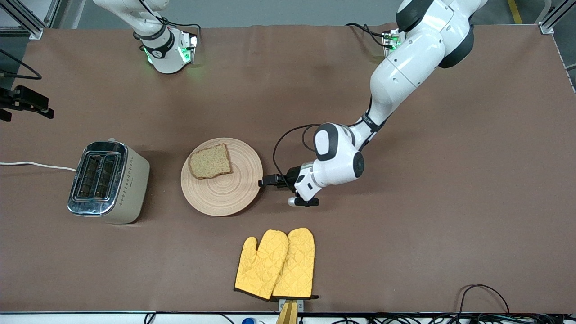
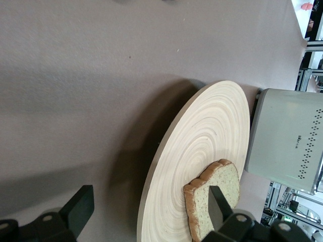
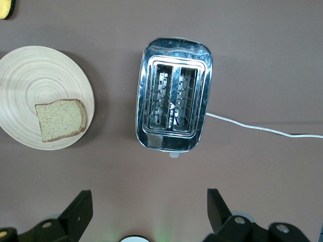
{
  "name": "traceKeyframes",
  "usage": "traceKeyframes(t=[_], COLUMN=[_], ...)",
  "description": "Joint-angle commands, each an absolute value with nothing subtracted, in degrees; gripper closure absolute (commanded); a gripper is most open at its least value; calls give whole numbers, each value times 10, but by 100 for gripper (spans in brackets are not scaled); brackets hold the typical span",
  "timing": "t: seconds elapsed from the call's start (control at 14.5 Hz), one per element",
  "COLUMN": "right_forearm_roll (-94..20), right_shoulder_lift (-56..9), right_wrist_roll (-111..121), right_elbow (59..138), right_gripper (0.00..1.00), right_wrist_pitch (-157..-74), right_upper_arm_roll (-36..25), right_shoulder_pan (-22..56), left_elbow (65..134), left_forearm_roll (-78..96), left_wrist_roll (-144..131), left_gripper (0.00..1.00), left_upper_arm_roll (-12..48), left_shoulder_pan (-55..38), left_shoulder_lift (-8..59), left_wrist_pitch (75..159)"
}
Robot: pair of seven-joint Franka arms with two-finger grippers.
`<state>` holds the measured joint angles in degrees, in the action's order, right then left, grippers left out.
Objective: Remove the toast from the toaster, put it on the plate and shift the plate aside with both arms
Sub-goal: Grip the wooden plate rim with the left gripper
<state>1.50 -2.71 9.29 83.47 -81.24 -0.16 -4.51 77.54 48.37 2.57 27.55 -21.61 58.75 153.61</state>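
The toast (image 1: 210, 161) is lying flat on the plate (image 1: 225, 193), on the part of the plate toward the right arm's end of the desk (image 1: 405, 234) and farther from the front camera than the plate's centre. The plate is resting on the desk between the toaster (image 1: 108, 182) and the left end effector (image 1: 265, 182).

The left arm is reaching down from its base and holding the left end effector low, just beside the plate's rim on the side toward the left arm's end of the desk. Its fingers (image 2: 81, 206) are standing apart, empty, and in the left wrist view the plate's edge is lying in line with the gap between them; they are not touching the rim.

The right end effector (image 3: 149, 212) is hanging over the toaster, looking straight down on its two slots. Its fingers (image 3: 78, 209) are also standing wide apart and are gripping nothing. The right arm is waiting there.

The toaster is standing upright toward the right arm's end of the desk, its white cord (image 1: 36, 165) trailing off toward that end. A pair of yellow oven mitts (image 1: 276, 265) is lying side by side nearer the front camera than the plate, well apart from it.
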Motion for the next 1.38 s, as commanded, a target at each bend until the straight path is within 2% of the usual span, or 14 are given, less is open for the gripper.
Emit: traceKeyframes(t=[0.0, 0.34, 0.48, 0.62, 1.03, 1.1, 1.31], right_forearm_roll=[25, 25, 25, 25, 23, 23, 25], right_shoulder_lift=[-22, -21, -21, -21, -20, -20, -21], right_wrist_roll=[80, 81, 85, 79, 78, 74, 79], right_elbow=[834, 833, 833, 833, 833, 833, 833], right_gripper=[0, 0, 0, 0, 0, 0, 0], right_wrist_pitch=[-805, -804, -803, -803, -795, -795, -795], right_upper_arm_roll=[2, 3, 2, 2, 4, 4, 3], right_shoulder_pan=[-42, -37, -39, -38, -36, -35, -36], left_elbow=[746, 733, 733, 733, 736, 737, 745], left_forearm_roll=[496, 496, 496, 496, 495, 495, 501], left_wrist_roll=[34, 34, 34, 34, 38, 38, 85], left_gripper=[0, 2, 9, 24, 92, 100, 100], left_upper_arm_roll=[278, 278, 278, 278, 277, 277, 280], left_shoulder_pan=[-242, -276, -284, -288, -302, -301, -281], left_shoulder_lift=[613, 632, 635, 635, 640, 639, 635], left_wrist_pitch=[1564, 1600, 1614, 1626, 1658, 1658, 1656])
